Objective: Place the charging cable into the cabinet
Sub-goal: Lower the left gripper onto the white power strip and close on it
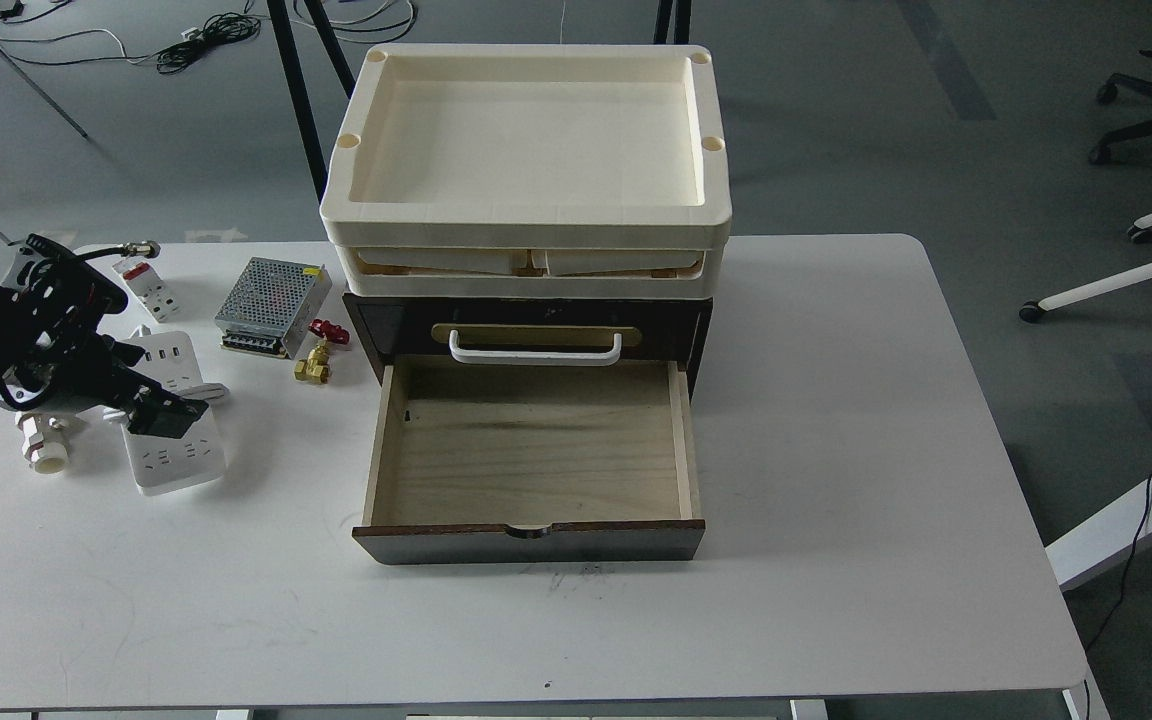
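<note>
The charging cable (176, 462) is a flat white power strip lying on the table at the left, with USB ports at its far end. My left gripper (168, 414) comes in from the left and sits over the middle of the strip. Its dark fingers hide that part, and I cannot tell whether they are closed on it. The cabinet (526, 540) is a dark brown drawer unit at the table's centre. Its lower drawer (531, 450) is pulled out and shows an empty pale wood floor. The upper drawer is shut, with a white handle (534, 349). My right gripper is out of view.
Stacked cream trays (526, 210) sit on top of the cabinet. A silver perforated power-supply box (271, 305), a brass valve with a red handle (319, 358), a white breaker with a red switch (148, 288) and a white plastic fitting (44, 447) lie around the strip.
</note>
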{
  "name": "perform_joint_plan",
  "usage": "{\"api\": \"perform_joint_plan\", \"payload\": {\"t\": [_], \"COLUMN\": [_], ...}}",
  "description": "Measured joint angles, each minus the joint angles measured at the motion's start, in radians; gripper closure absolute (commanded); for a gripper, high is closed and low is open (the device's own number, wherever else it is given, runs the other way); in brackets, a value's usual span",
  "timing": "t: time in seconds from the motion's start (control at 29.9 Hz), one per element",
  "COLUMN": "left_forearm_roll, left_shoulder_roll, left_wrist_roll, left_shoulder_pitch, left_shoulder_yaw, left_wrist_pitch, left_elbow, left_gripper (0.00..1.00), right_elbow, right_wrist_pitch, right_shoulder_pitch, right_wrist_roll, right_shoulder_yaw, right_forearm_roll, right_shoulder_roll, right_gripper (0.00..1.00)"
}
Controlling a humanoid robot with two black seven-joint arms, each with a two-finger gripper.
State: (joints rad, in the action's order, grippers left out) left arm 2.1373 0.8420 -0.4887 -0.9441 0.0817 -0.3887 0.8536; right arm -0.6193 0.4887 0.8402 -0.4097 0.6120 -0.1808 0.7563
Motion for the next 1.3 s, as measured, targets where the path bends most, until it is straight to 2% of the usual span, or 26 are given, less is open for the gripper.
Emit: {"api": "perform_joint_plan", "payload": {"t": [0.17,0.47,0.6,0.77,1.3], "left_forearm_roll": [0.001,-0.001,-0.005,-0.005,-0.013], "left_shoulder_roll": [-0.034,-0.114,-0.116,-0.119,-0.168], "left_wrist_roll": [0.0,0.0,0.0,0.0,0.0], "left_shoulder_pitch": [-0.009,-0.008,-0.002,0.002,0.003], "left_shoulder_yaw": [-0.05,-0.125,-0.146,-0.151,-0.211], "left_wrist_pitch": [0.02,0.141,0.172,0.185,0.263], "left_elbow": [-0.048,-0.195,-0.213,-0.228,-0.318], "left_gripper": [0.02,0.07,0.22,0.3,0.41], "right_elbow": [0.001,0.003,0.003,0.003,0.003], "right_wrist_pitch": [0.0,0.0,0.0,0.0,0.0], "right_shoulder_pitch": [-0.003,-0.008,-0.013,-0.013,-0.027], "right_wrist_roll": [0.0,0.0,0.0,0.0,-0.001], "right_shoulder_yaw": [0.0,0.0,0.001,0.002,0.002], "right_forearm_roll": [0.0,-0.001,-0.002,-0.003,-0.005], "right_shoulder_roll": [0.0,0.003,0.003,0.003,0.01], "right_gripper": [0.0,0.0,0.0,0.0,0.0]}}
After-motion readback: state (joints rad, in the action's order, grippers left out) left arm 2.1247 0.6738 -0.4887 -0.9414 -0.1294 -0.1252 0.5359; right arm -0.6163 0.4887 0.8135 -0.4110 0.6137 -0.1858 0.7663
